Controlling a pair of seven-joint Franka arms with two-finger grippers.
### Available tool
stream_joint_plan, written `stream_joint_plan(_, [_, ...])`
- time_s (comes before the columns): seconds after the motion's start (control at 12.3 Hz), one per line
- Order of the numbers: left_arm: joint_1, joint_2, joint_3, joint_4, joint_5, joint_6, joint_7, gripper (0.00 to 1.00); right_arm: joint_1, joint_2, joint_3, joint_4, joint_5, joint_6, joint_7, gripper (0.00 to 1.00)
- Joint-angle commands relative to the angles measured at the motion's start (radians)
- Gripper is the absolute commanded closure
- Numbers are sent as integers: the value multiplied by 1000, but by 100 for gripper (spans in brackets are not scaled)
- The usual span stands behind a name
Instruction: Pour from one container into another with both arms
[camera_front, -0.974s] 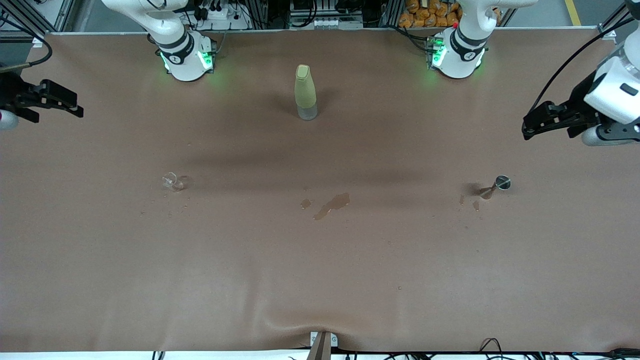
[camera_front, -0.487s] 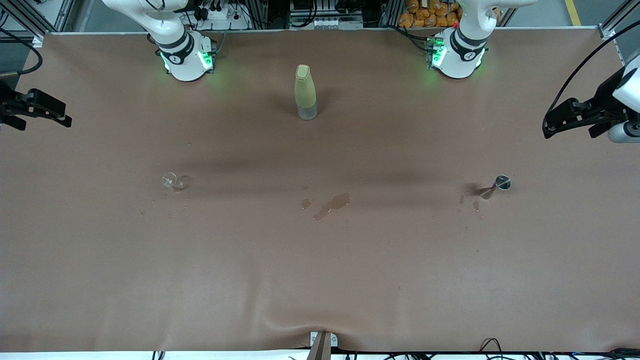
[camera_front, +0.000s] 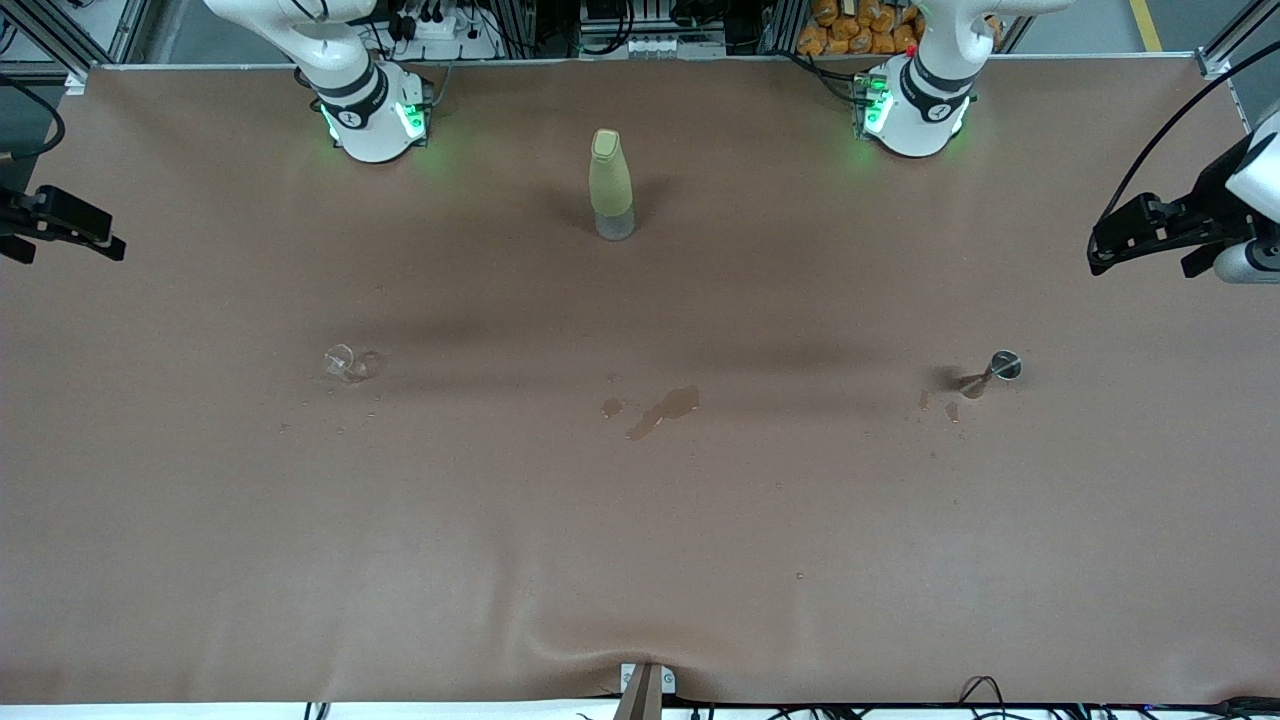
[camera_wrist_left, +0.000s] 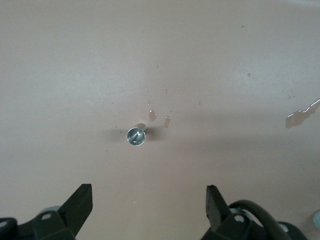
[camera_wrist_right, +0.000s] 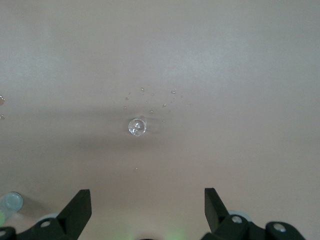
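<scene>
Both tools retreated outward: left tool (camera_front: 1100, 260), right tool (camera_front: 115, 247) spread; glass (camera_front: 343, 362) clear, upright.

A small clear glass cup (camera_front: 345, 362) stands upright on the table, toward the right arm's end. A small metal jigger (camera_front: 995, 370) stands toward the left arm's end, well apart from it. Both lie about midway between the table's 2 long edges.

Brown table cover (camera_front: 640, 560); wet spill patches (camera_front: 664, 410), possibly liquid, mid-table.
</scene>
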Motion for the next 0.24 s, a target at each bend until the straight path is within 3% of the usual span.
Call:
stream_joint_plan(0.0, [-6, -17, 4, -6, 30, -26, 9, 0, 35, 1, -35, 1, -16, 6, 5, 0])
stream_joint_plan(0.16, [-9, -17, 3, -6, 41, -28, 9, 0, 41, 3, -39, -1, -16, 8, 3, 0])
